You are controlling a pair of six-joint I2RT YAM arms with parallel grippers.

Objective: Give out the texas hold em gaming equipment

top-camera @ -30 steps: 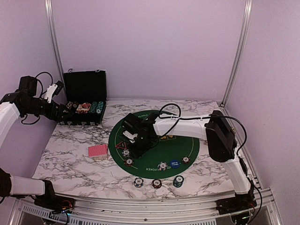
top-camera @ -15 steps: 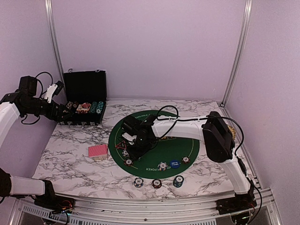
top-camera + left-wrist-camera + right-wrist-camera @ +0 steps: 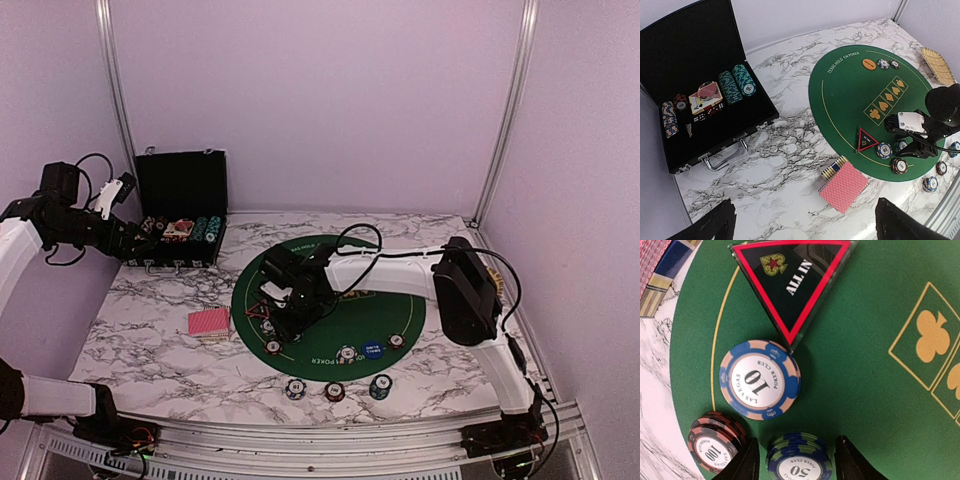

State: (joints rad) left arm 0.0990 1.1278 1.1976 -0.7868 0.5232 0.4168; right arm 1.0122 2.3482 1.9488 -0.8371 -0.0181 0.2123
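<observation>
On the round green mat (image 3: 875, 405), my right gripper (image 3: 799, 463) stands open astride a short stack of blue-green "50" chips (image 3: 799, 460), with a gap at each finger. Just beyond lie a blue "10" chip (image 3: 760, 380), a dark red "100" stack (image 3: 715, 442) and the red-rimmed black triangle (image 3: 795, 280). The top view has this gripper (image 3: 283, 318) low at the mat's left side. The red-backed card deck (image 3: 844, 186) lies on the marble left of the mat. My left gripper (image 3: 807, 231) hangs wide open and empty, high above the marble by the case.
An open black case (image 3: 705, 100) with chip rows, cards and dice stands back left. An orange button (image 3: 869, 63) and a tan slatted wooden object (image 3: 937, 64) lie at the far side. Three chip stacks (image 3: 334, 391) sit off the mat's front edge; a blue button (image 3: 371, 349) lies on the mat.
The right jaws have spread a little wider, and the gripper has hardly moved on the mat. The left arm has not moved.
</observation>
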